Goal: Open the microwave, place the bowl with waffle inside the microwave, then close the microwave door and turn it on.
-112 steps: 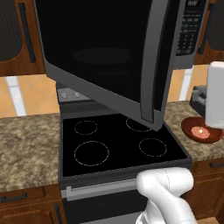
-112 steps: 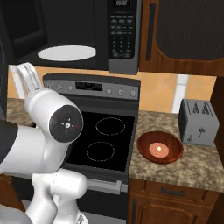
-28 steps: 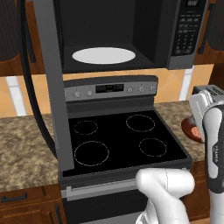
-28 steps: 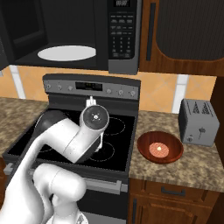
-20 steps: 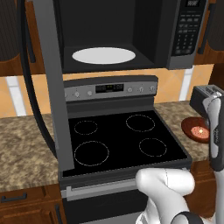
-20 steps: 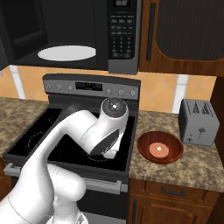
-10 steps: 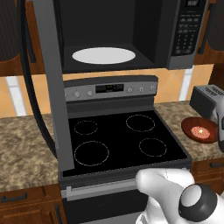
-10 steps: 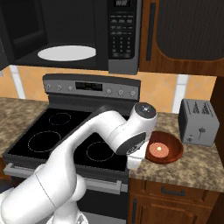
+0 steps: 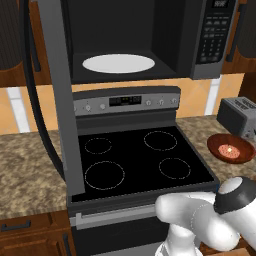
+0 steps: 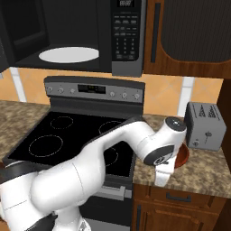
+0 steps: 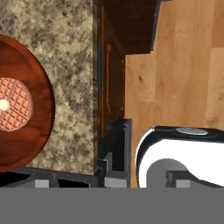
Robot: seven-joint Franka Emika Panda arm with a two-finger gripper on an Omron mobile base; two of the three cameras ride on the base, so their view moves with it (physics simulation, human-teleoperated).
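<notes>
1. Standing swung wide, the microwave door [image 9: 55, 100] leaves the microwave [image 10: 76, 36] cavity exposed, its white turntable plate [image 9: 118, 63] bare.
2. Resting on the counter [image 9: 210, 131] at 3 o'clock of the stove [image 9: 140, 160], the bowl [image 9: 231, 148] holds the waffle [image 9: 229, 149] at its centre.
3. A grey toaster [image 10: 205, 125] sits just behind the bowl.
4. In the hand view the end effector [image 11: 70, 173] hangs over the counter edge beside the bowl, touching nothing.
5. Whether its fingers are spread or together, I cannot tell.
</notes>
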